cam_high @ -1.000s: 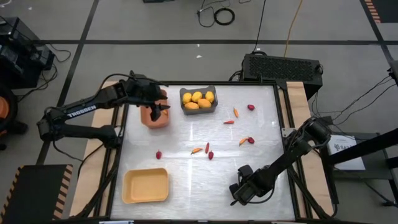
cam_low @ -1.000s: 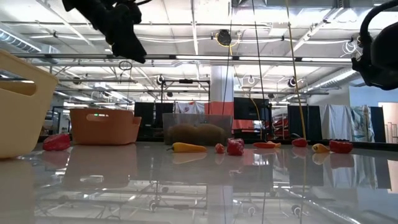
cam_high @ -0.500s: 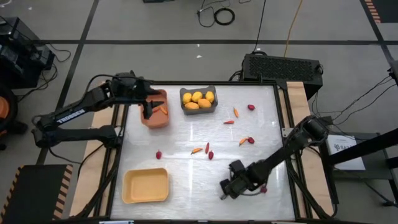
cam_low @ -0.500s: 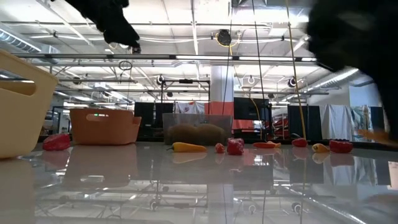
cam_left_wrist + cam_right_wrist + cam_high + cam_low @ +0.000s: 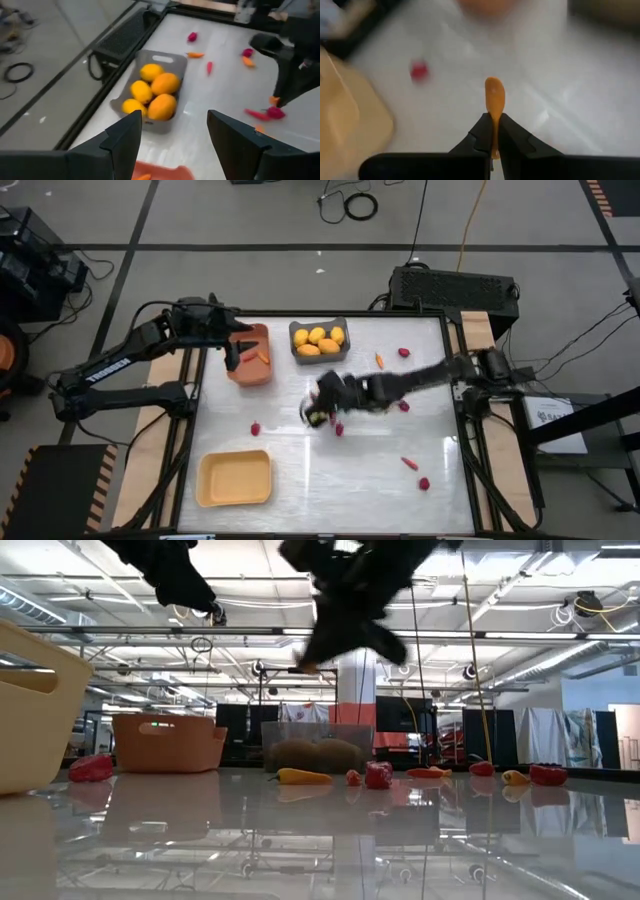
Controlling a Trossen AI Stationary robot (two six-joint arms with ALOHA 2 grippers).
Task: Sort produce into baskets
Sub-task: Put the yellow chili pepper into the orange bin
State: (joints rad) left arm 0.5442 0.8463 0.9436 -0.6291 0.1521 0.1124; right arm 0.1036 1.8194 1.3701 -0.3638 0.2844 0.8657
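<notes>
glossy white table, workshop behind; right pincer clenched on carrot stick, left pincer seemingly released.

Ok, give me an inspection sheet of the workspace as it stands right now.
Surface: white table, glossy, with loose pieces scattered on it.
Job's things: grey basket holds yellow fruits; orange basket holds a carrot stick; yellow basket looks empty; red pieces and carrot sticks lie on the table.
Clutter: nothing seen.
Grippers: right tool shut on a carrot stick, above the table's middle; left tool open, above the orange basket.
Cables: on the floor beyond the table.
Surroundings: black box behind the table; no person seen.
</notes>
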